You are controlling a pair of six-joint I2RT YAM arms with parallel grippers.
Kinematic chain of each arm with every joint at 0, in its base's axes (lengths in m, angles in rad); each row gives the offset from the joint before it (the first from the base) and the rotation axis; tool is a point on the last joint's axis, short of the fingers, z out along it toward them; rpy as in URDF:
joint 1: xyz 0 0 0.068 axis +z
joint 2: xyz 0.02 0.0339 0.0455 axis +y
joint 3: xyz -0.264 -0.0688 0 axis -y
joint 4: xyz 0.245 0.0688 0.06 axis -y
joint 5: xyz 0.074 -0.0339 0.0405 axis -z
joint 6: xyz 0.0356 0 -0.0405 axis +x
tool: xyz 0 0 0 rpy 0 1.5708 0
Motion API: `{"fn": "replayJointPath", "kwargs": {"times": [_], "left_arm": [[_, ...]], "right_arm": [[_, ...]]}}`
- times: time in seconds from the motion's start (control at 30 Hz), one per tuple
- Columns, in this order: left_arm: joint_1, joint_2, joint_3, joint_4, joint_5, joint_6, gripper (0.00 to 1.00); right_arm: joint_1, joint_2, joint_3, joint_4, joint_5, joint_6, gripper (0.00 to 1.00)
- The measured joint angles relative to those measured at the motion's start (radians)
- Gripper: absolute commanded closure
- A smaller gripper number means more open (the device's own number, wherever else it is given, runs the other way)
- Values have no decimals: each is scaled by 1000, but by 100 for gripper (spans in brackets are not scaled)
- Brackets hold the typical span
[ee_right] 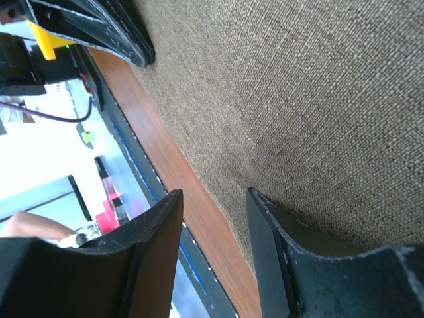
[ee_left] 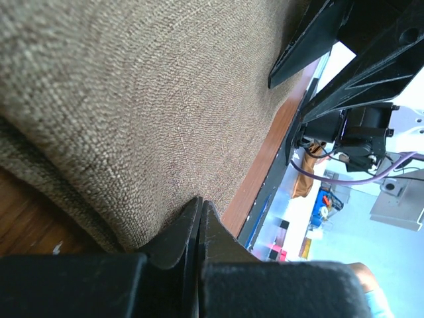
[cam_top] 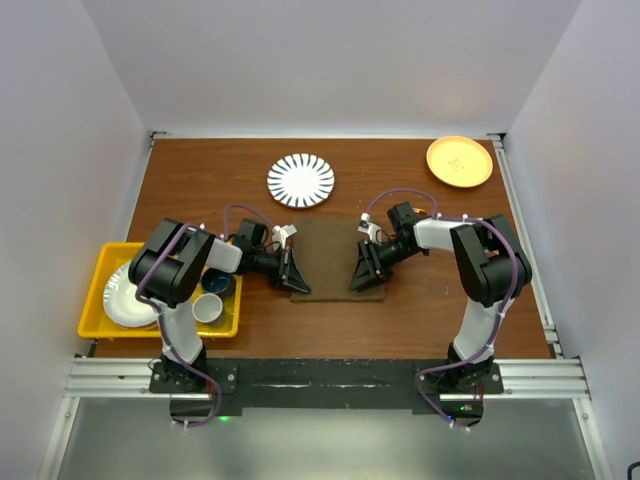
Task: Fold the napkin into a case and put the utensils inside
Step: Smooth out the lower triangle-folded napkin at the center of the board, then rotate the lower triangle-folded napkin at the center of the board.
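Note:
The olive-brown napkin (cam_top: 335,250) lies flat as an upright rectangle in the middle of the table. Its weave fills the left wrist view (ee_left: 152,99), where a doubled layer shows along its left side, and the right wrist view (ee_right: 298,99). My left gripper (cam_top: 298,286) (ee_left: 199,203) is shut, tips pressed onto the cloth at its near left corner, with nothing visible between the jaws. My right gripper (cam_top: 362,280) (ee_right: 213,199) stands open at the near right corner, one finger over the cloth, the other over bare wood. The utensils are out of view.
A black-and-white striped plate (cam_top: 301,181) sits behind the napkin. An orange plate (cam_top: 459,161) is at the far right corner. A yellow bin (cam_top: 100,272) at the left edge holds a white plate (cam_top: 125,303), a blue mug (cam_top: 218,283) and a white cup (cam_top: 208,308).

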Motion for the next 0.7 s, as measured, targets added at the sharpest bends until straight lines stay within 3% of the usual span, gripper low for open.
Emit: {"fn": "replayJointPath", "kwargs": {"times": [0.17,0.43,0.53,0.7], "left_arm": [[-17,-23,-2,2,22,34,100],[-59,-188,48,-73,26,132,100],[-59,-174,151,-210,-18,244,100],[-62,-111,465,-455,-218,549,100]], "right_arm": [[0,-35,19,-74,44,-57,53],[13,-159,30,-148,71,-79,57],[21,-141,21,-158,92,-90,59],[13,-19,41,-204,132,-104,61]]}}
